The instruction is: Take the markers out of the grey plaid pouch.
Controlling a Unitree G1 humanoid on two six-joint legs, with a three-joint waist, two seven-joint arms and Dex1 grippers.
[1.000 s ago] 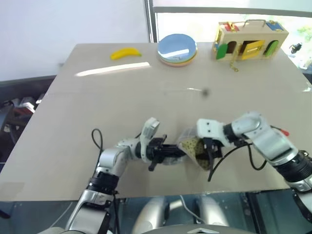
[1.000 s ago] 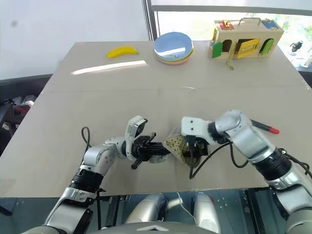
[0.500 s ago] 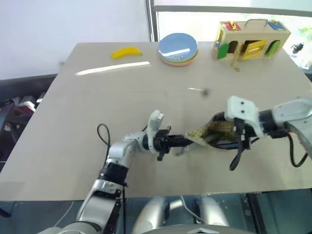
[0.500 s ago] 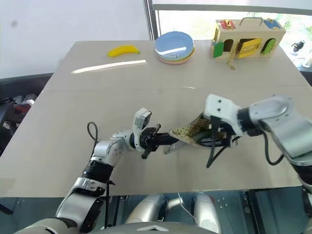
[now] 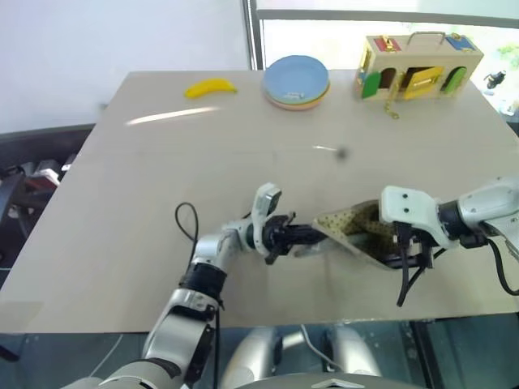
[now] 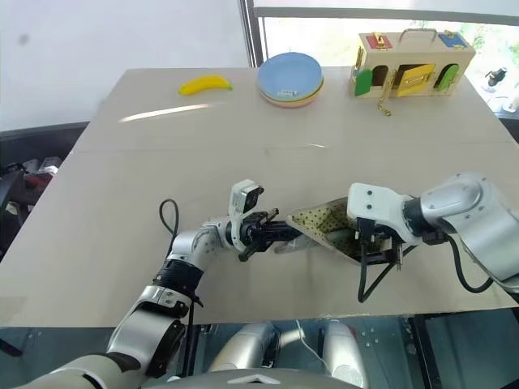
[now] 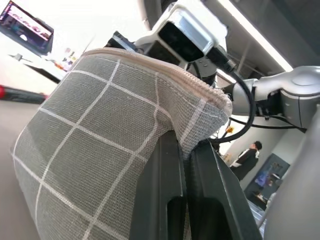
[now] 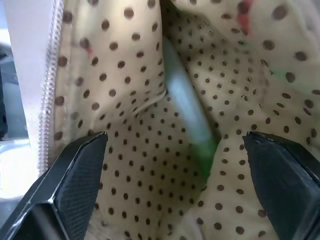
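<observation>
Looks soft and floppy: a flat grey plaid fabric pouch (image 5: 350,232) with a dotted tan inside, held up a bit over the pale wooden surface (image 5: 243,146), near its front edge, between the two arms. Folds and sags easily, so needs a hold on the edge to keep the mouth open. Pinched already at the zip corner by the left black fingers (image 7: 160,200), shut tight on the cloth. Reached into from the other side by the right black fingers (image 8: 75,175), spread wide apart, with nothing between them yet. Down in the fold of the lining, a slim lime green marker stick (image 8: 189,117), lying loose. Probably light, hard and smooth, so likely to slip or roll. Best to pinch across its middle, not at a tip, and not to catch the cloth with it. Hard to make out clearly: blurry, with one end tucked into the crease. Also a small red smudge high on the lining (image 8: 243,19); cannot tell whether marker or just a mark. Beyond the pouch, a thin dark stick with a red end (image 7: 15,93) lying on the surface, cut off at the picture edge; maybe the other marker, already out, but cannot say for sure.
</observation>
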